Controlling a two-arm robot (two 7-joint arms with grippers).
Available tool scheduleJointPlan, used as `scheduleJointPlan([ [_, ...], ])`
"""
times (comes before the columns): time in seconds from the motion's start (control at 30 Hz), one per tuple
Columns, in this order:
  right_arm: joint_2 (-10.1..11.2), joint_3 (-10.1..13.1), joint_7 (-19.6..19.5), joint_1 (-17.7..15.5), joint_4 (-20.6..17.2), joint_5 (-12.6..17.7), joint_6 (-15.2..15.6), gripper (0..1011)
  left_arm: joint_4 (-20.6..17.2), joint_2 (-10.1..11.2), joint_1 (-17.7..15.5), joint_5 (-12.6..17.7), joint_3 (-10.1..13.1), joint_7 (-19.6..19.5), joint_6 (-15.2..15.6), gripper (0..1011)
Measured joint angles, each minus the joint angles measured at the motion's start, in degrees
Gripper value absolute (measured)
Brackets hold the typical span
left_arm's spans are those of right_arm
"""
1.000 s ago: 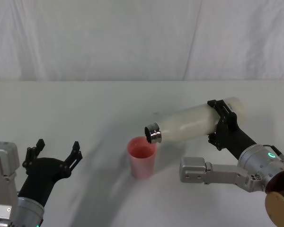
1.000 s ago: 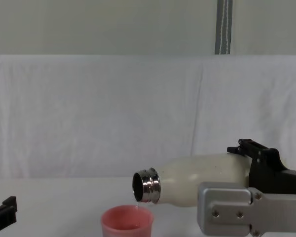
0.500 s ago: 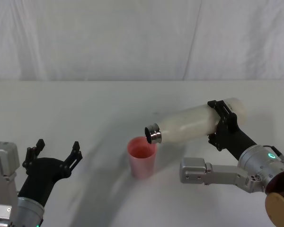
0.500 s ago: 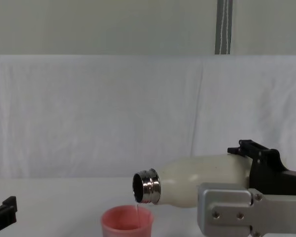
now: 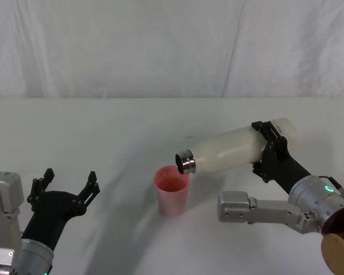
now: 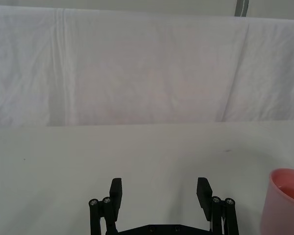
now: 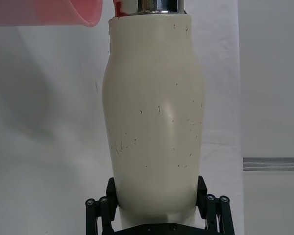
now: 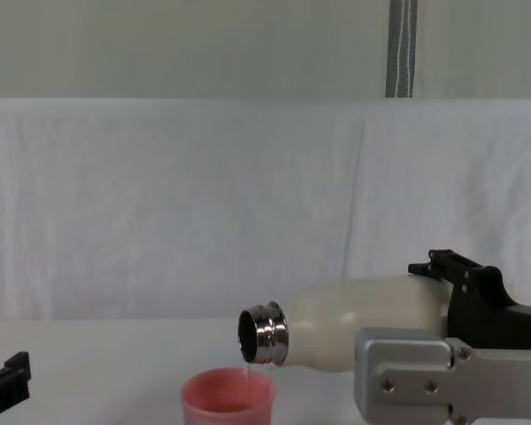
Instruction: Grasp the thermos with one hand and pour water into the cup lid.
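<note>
The white counter (image 5: 103, 126) carries the cup lid (image 5: 172, 191) near its middle. Above it, the right pincer (image 5: 268, 150) is clamped around the thermos (image 5: 235, 150), tipped nearly level with its steel neck over the cup lid's rim, a thin stream falling. The left pincer (image 5: 63, 188) rests spread, well apart.

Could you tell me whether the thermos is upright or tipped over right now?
Tipped. The right gripper holds the thermos nearly level, its steel neck just above the cup lid, and the chest view shows a thin stream falling in.
</note>
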Motion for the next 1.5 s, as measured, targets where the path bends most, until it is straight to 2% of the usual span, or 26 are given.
scheduleJointPlan([
  [0.57,0.0,-0.1,0.0,0.2,0.1,-0.1,-0.1,948,0.0,0.0,0.0,0.0,0.0,0.0,0.0,1001],
  [0.87,-0.3,0.2,0.2,0.2,0.2,1.1,-0.5,948,0.0,0.0,0.0,0.0,0.0,0.0,0.0,1001],
  [1.17,-0.6,1.2,0.4,-0.1,-0.1,3.2,-1.1,948,0.0,0.0,0.0,0.0,0.0,0.0,0.0,1001],
  [1.5,-1.5,3.7,1.1,-1.1,-1.2,9.0,-2.9,948,0.0,0.0,0.0,0.0,0.0,0.0,0.0,1001],
])
